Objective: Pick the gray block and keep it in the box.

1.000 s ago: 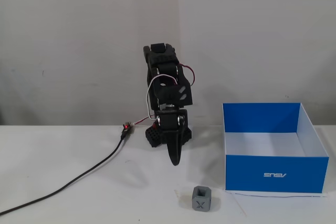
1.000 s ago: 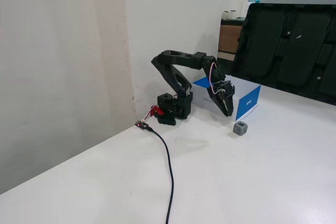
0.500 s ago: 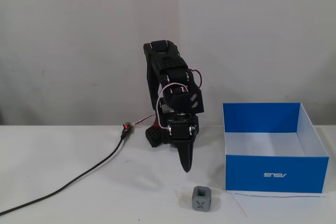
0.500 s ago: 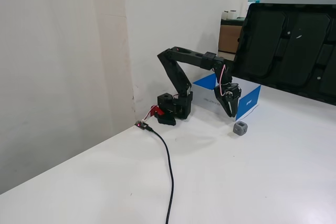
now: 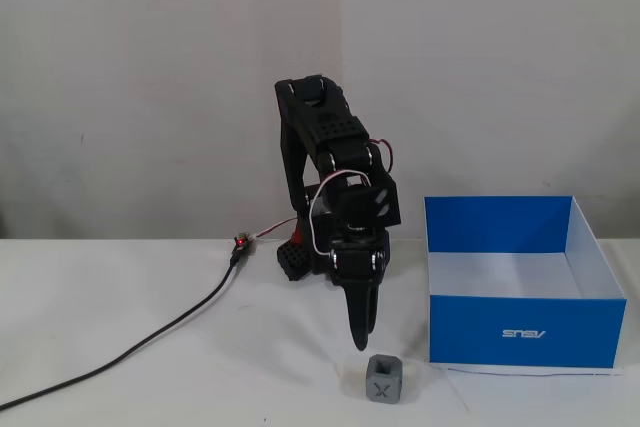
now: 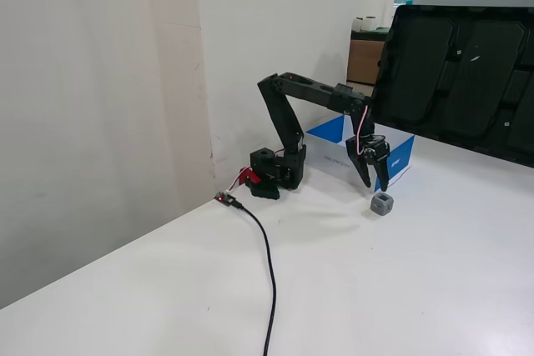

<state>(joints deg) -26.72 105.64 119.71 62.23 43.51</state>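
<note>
White table — blue box [image 5: 523, 332] (bare white interior).

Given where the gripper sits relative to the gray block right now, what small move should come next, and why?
Probably open the jaws further and lower over the gray block. The gripper hangs point-down just above it, not yet touching, with its fingers partly open in one fixed view. The box is empty.

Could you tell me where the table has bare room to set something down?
In a fixed view, the table is bare left of the black cable; the box holds nothing. It is crowded by the gray block, where the gripper hangs between arm base and box.
</note>
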